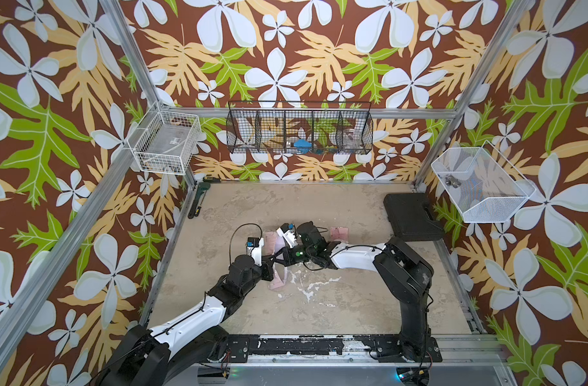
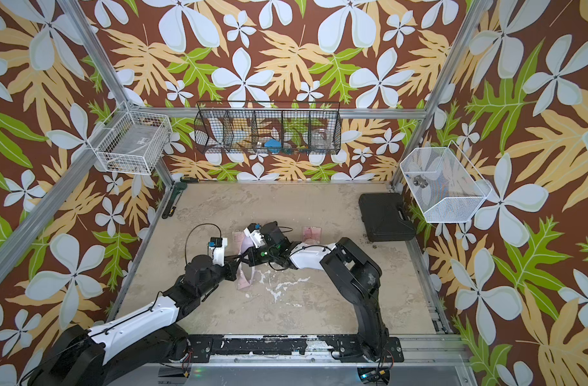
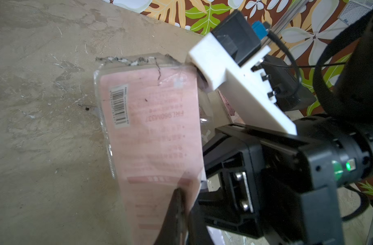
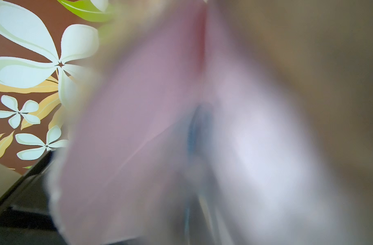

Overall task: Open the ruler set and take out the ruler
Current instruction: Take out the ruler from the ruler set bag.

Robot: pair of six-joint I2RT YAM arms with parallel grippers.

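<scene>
The table (image 1: 336, 307) is mottled beige and walled in floral print. The left arm (image 1: 192, 314) reaches in from 7 o'clock and the right arm (image 1: 406, 267) from 5 o'clock; they meet just past the middle. A black wire basket (image 1: 299, 128) hangs on the wall at 12 o'clock, a white basket (image 1: 165, 143) at 10 and a mesh basket (image 1: 479, 187) at 2. A black case (image 1: 412, 217) lies shut on the table at 2 o'clock, and a wrench (image 1: 197, 204) along the edge at 10.

The ruler set (image 3: 151, 131), a pink card in a clear sleeve, sits at the table's middle, between the two wrists and tilted up off the surface. The left gripper (image 3: 178, 193) pinches it about midway along its length, jaws pressed together on the card. The right gripper (image 1: 275, 258) is closed at the sleeve's side edge; its tips are hidden behind the plastic, so I cannot tell whether it nips anything. The right wrist view is a pink blur. A pink card (image 1: 339, 233) lies at 1 o'clock. A barcode (image 3: 118, 106) faces up.
</scene>
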